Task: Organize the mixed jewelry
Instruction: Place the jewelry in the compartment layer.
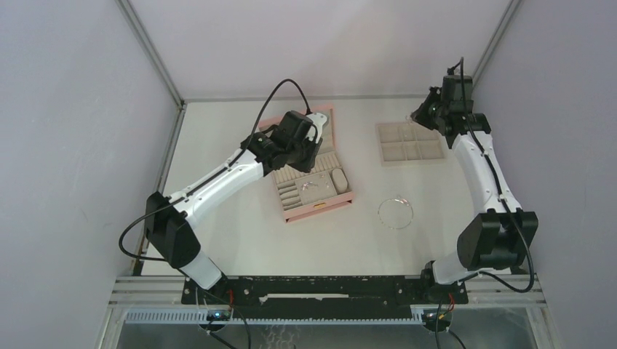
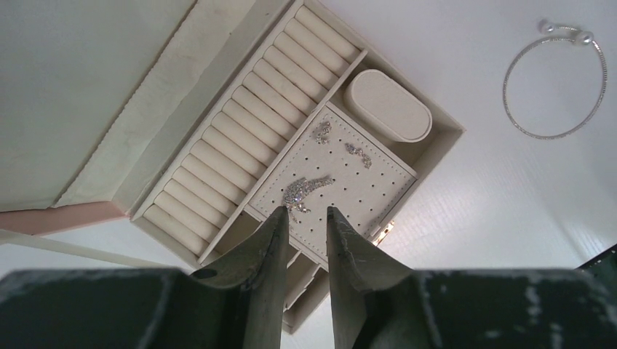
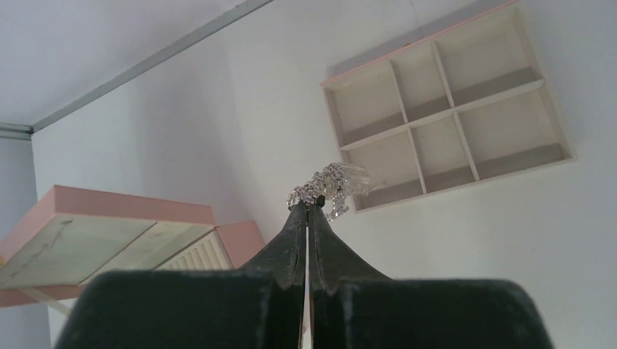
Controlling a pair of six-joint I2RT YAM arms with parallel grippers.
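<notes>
My left gripper [image 2: 305, 211] hovers open over the pink box [image 1: 314, 209], its jaws apart with nothing between them. Just beyond its tips a large sparkling silver piece [image 2: 305, 190] lies on the box's perforated pad. Two small silver bits [image 2: 321, 131] [image 2: 358, 154] lie farther along the same pad. My right gripper [image 3: 308, 205] is shut on a glittering silver earring-sized piece [image 3: 331, 184], held in the air near the back edge of the beige compartment tray [image 3: 411, 123]. The thin looped necklace [image 1: 395, 213] lies flat on the table, right of the box.
The box's lid [image 1: 320, 120] stands open at the back. Ring rolls [image 2: 247, 123] and an oval cushion [image 2: 387, 105] fill the rest of the box. The tray [image 1: 411, 142] sits at the back right. Grey walls enclose the table on three sides.
</notes>
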